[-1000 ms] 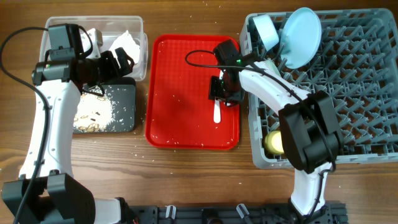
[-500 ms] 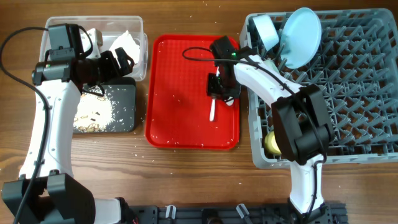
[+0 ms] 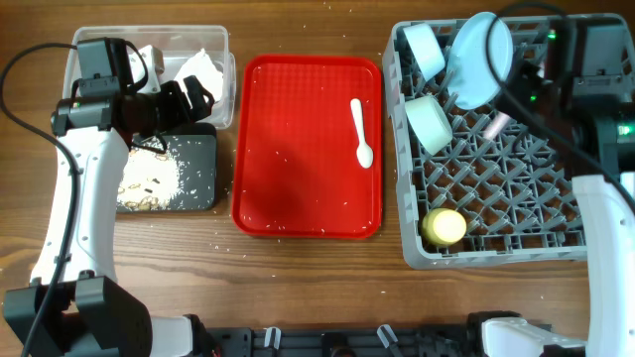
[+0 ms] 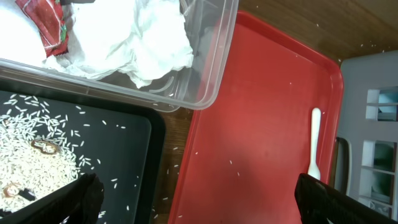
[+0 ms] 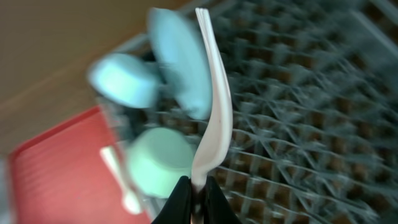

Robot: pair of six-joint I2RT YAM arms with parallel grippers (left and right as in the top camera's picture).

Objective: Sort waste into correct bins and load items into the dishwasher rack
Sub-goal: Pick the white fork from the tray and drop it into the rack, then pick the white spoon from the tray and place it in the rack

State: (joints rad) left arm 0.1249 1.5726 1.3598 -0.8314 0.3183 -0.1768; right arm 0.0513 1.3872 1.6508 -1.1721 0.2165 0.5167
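My right gripper (image 3: pixel 511 99) is shut on a white plastic fork (image 5: pixel 214 93) and holds it above the grey dishwasher rack (image 3: pixel 556 198). The view there is blurred. The rack holds a pale blue plate (image 3: pixel 483 59), a blue bowl (image 3: pixel 425 48), a mint bowl (image 3: pixel 433 121) and a yellow cup (image 3: pixel 444 227). A white spoon (image 3: pixel 362 134) lies on the red tray (image 3: pixel 298 149). My left gripper (image 4: pixel 199 205) is open and empty over the edge of the black tray (image 3: pixel 198 169), which holds rice scraps (image 4: pixel 31 149). The clear tub (image 3: pixel 223 40) holds the napkin (image 4: pixel 143 37) and the red wrapper (image 4: pixel 46 22).
Loose rice grains are scattered on the red tray and on the wooden table between the black tray and the red tray. The rack fills the right side. A dark rail runs along the table's front edge (image 3: pixel 327 342).
My right gripper has lifted the fork off the red tray and swung right and back to above the rack. The spoon it had covered now shows. The left arm has not moved.
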